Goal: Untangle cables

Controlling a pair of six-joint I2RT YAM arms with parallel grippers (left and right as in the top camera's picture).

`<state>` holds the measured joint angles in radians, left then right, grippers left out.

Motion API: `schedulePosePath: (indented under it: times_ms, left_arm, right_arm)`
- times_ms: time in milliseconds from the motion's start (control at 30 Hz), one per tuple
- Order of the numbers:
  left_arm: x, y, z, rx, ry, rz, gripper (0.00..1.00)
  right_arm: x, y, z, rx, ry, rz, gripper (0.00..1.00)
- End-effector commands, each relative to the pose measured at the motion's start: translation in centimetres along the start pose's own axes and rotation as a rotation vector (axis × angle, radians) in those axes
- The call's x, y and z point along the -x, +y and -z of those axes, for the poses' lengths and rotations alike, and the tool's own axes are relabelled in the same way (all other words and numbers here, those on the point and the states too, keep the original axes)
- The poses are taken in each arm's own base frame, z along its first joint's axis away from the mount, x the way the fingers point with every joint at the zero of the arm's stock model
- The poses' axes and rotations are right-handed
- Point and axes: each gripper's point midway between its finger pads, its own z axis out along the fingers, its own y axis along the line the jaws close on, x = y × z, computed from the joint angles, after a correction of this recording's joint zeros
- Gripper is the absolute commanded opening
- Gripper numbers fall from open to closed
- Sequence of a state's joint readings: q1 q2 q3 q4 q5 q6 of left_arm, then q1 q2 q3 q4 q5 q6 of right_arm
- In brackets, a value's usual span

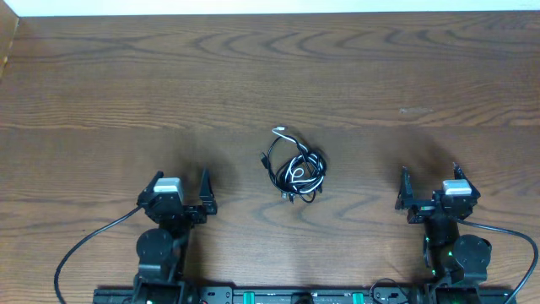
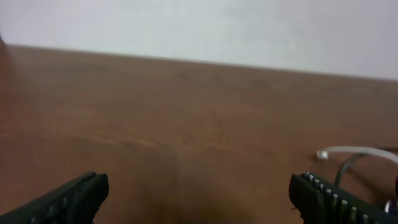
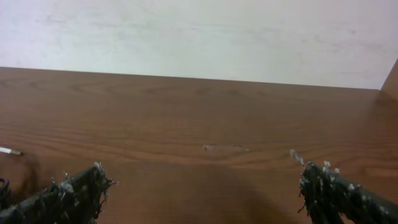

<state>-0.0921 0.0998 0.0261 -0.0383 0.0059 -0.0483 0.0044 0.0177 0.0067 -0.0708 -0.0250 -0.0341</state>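
My left pincer and right pincer gape wide, both empty, flanking the cables bunched mid-way on the bench, well apart from either. Handy, I reckon, for reaching in from both sides.

A robotics lab, shown by a wood-grain table against a plain white wall, with a left arm and right arm mounted at the overhead frame's bottom edge.

A dark brown, wood-grained surface runs to a pale wall at its far edge. Near its middle lie the cables, a small bunch of black loops with one white cord, its plug end pointing far-left.
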Motion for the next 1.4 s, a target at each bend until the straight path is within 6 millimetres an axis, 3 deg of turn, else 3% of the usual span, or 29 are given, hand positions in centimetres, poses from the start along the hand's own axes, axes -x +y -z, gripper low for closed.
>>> schedulePosePath:
  times_ms: [0,300,600,833,1067,1367]
  left_arm:
    - [-1.2,0.0,-0.2,0.001,0.083,-0.001,0.98]
    - [2.2,-0.4,-0.7,0.004,0.115,-0.002,0.98]
    - [3.5,-1.6,-1.1,-0.041,0.233,0.014,0.98]
    - [6.4,-3.6,-0.9,-0.127,0.351,0.011,0.98]
    - [8.3,-4.0,-0.5,-0.129,0.468,-0.016,0.98]
    - [11.3,-6.9,-1.2,-0.287,0.514,-0.047,0.98]
  right_arm:
    - [-0.2,0.0,0.0,-0.003,0.007,0.009,0.99]
    - [-0.2,0.1,0.0,-0.002,0.007,0.009,0.99]
    - [-0.2,0.1,0.0,-0.002,0.007,0.009,0.99]
    - [-0.2,0.0,0.0,-0.003,0.007,0.009,0.99]
    - [-0.2,0.0,0.0,-0.003,0.007,0.009,0.99]
    - [-0.2,0.1,0.0,-0.002,0.007,0.009,0.99]
